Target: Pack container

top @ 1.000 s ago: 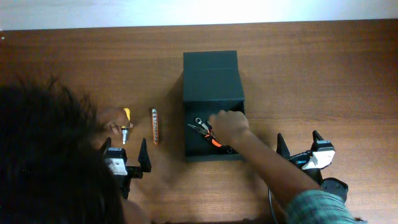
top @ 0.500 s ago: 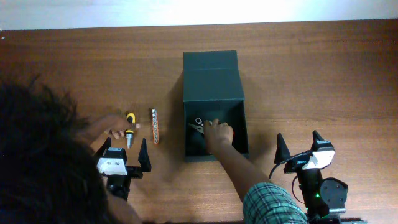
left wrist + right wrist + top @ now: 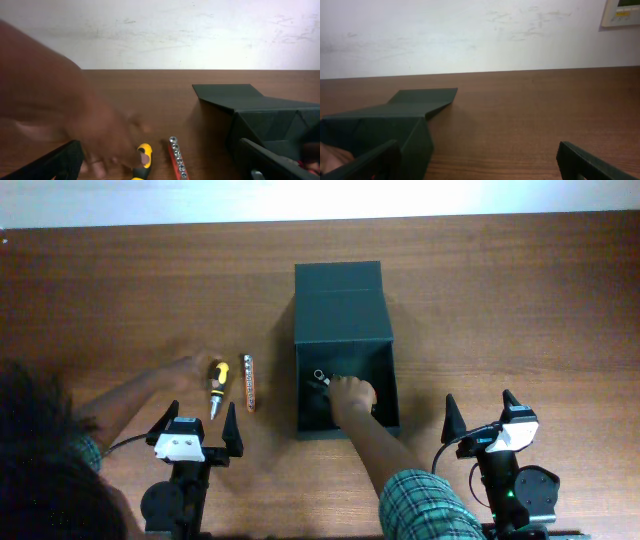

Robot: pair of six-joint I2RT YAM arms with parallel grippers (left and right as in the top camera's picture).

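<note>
The container (image 3: 340, 320), a big matte black box, sits near the middle of the wooden worktop (image 3: 520, 300). Its lid is thrown back toward the far edge, so the inside lies open to the overhead camera. A person leans in from the near side: a plaid-sleeved arm (image 3: 405, 495) crosses the container's near wall, and the reaching hand (image 3: 352, 395) rests down inside, covering most of what lies there. The second hand (image 3: 185, 372) is out on the worktop to the left of the container, its fingers at the handle of a screwdriver (image 3: 217, 380). The left pincer (image 3: 201, 423) stands by the near edge, just short of the screwdriver's tip, jaws spread wide with nothing between them. The right pincer (image 3: 481, 420), near the container's right side, is likewise released and empty. The screwdriver has a yellow and black handle. A narrow strip of bits (image 3: 249, 382) lies between it and the container, touching neither. A small silver tool end (image 3: 320, 377) shows inside the container beside the reaching hand.
</note>
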